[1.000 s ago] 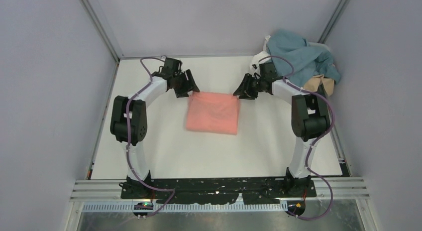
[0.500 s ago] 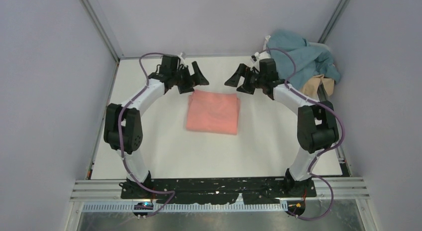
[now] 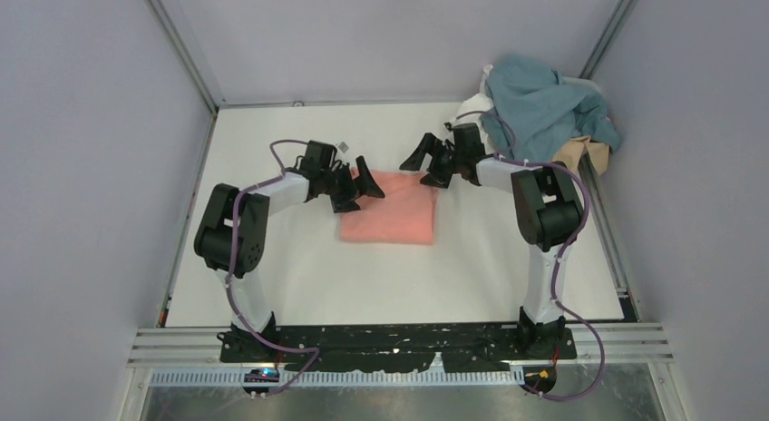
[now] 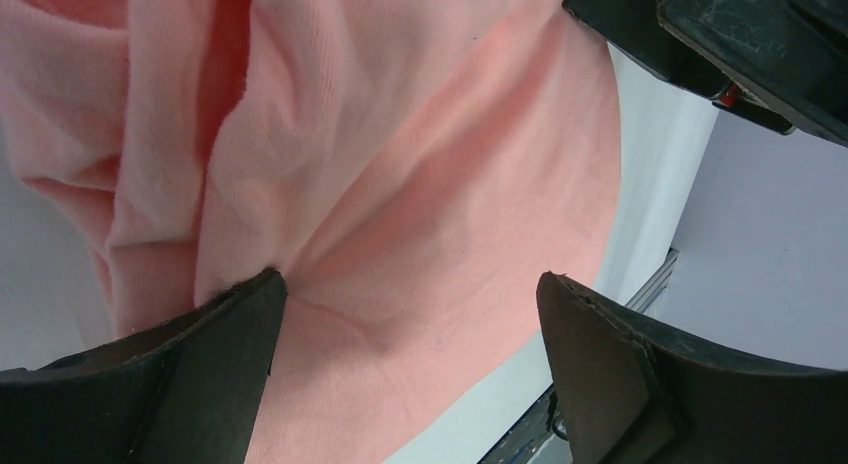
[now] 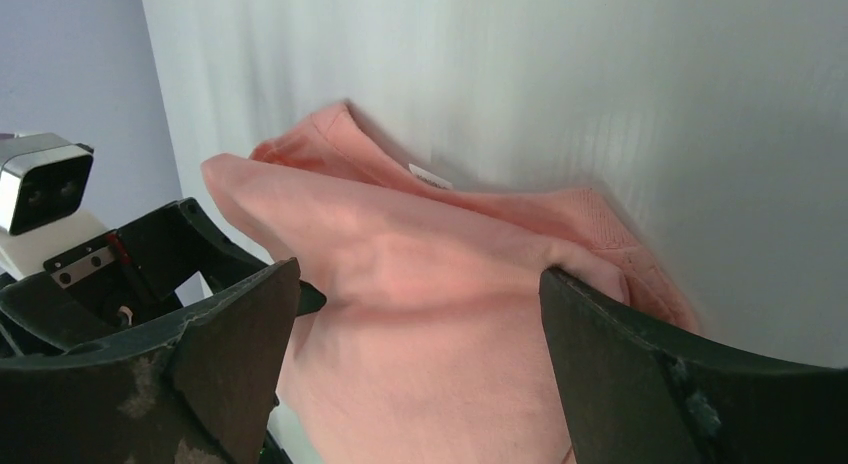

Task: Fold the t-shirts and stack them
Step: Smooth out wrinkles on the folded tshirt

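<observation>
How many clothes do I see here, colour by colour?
salmon-pink shirt: 1, folded
teal-blue shirt: 1, crumpled, far right corner
tan shirt: 1, partly hidden beside it
Total: 3. White bits in that pile are too hidden to count.

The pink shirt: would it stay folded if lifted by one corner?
Probably not: the pink shirt looks soft and creased in the left wrist view, so it would likely droop and unfold. Pushed, it would probably bunch rather than slide.
</observation>
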{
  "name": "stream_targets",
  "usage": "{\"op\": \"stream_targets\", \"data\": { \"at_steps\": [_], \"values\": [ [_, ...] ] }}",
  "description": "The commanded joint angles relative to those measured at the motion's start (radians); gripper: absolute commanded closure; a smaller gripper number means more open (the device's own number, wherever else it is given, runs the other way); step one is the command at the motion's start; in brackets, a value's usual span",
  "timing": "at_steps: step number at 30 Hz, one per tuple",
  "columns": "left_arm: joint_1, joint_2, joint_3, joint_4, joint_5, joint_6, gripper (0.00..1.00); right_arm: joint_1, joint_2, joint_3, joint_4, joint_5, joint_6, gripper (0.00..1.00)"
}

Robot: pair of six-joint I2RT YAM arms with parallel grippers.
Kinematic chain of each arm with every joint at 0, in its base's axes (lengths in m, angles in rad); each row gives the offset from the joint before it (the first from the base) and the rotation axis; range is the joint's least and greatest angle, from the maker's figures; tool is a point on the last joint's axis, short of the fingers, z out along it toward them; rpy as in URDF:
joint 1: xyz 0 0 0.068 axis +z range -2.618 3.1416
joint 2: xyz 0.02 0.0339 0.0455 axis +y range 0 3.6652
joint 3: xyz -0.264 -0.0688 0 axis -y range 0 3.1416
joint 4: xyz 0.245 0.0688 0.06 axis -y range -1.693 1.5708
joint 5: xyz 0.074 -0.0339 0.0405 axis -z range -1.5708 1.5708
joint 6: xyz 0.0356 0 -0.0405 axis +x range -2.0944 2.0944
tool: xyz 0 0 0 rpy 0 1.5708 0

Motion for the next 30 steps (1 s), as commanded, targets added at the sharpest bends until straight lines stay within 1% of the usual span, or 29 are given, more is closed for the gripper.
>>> {"op": "stream_targets", "data": {
  "at_steps": [1,5,7,9,10,11,12,13,14,15,16,17,18,20,21,23,24,26,28,30],
  "values": [
    [0.002,-0.040,-0.023,-0.016,-0.069,0.018,0.00,-0.005,0.023,0.052,-0.065,0.111,-0.043,0.05],
    [0.002,-0.123,0.006,-0.051,-0.094,0.049,0.01,-0.005,-0.020,0.124,-0.151,0.112,-0.103,0.05],
    [-0.001,-0.192,0.004,-0.066,-0.128,0.068,0.00,-0.003,-0.086,0.140,-0.189,0.133,-0.154,0.05],
    [-0.004,-0.263,-0.020,-0.077,-0.169,0.075,0.00,-0.003,-0.177,0.122,-0.225,0.187,-0.200,0.05],
    [-0.006,-0.295,-0.042,-0.080,-0.179,0.075,0.00,-0.002,-0.248,0.107,-0.229,0.213,-0.225,0.05],
    [-0.007,-0.320,-0.059,-0.079,-0.175,0.071,0.00,0.001,-0.318,0.060,-0.225,0.216,-0.232,0.05],
    [-0.010,-0.339,-0.080,-0.072,-0.159,0.069,0.00,0.004,-0.352,0.031,-0.216,0.202,-0.237,0.05],
    [-0.017,-0.352,-0.097,-0.052,-0.139,0.061,0.00,0.011,-0.411,-0.044,-0.176,0.183,-0.231,0.05],
    [-0.031,-0.357,-0.115,-0.029,-0.118,0.052,0.00,0.021,-0.435,-0.089,-0.146,0.128,-0.199,0.05],
    [-0.046,-0.353,-0.128,0.002,-0.096,0.048,0.00,0.027,-0.474,-0.176,-0.047,0.096,-0.171,0.05],
    [-0.066,-0.339,-0.130,0.021,-0.078,0.047,0.00,0.045,-0.487,-0.264,0.014,0.026,-0.102,0.05],
    [-0.086,-0.319,-0.127,0.037,-0.064,0.046,0.00,0.059,-0.501,-0.302,0.116,-0.002,-0.034,0.05],
    [-0.100,-0.296,-0.123,0.056,-0.052,0.048,0.00,0.093,-0.501,-0.358,0.196,-0.037,-0.004,0.05],
    [-0.113,-0.247,-0.127,0.117,-0.030,0.020,0.00,0.158,-0.489,-0.401,0.254,-0.039,0.050,0.05],
    [-0.115,-0.222,-0.136,0.209,0.005,-0.009,0.00,0.177,-0.466,-0.409,0.262,-0.033,0.066,0.05],
    [-0.115,-0.185,-0.175,0.319,0.047,-0.061,0.01,0.199,-0.414,-0.429,0.291,-0.012,0.116,0.05],
    [-0.114,-0.170,-0.192,0.360,0.055,-0.074,0.00,0.199,-0.377,-0.457,0.346,-0.010,0.139,0.05],
    [-0.114,-0.154,-0.229,0.371,0.027,-0.069,0.00,0.193,-0.329,-0.508,0.433,-0.010,0.204,0.05],
    [-0.112,-0.147,-0.255,0.327,-0.016,-0.044,0.01,0.185,-0.297,-0.554,0.499,-0.009,0.259,0.05],
    [-0.113,-0.152,-0.294,0.301,-0.044,-0.020,0.00,0.171,-0.281,-0.587,0.521,-0.015,0.269,0.05]
  ]
}}
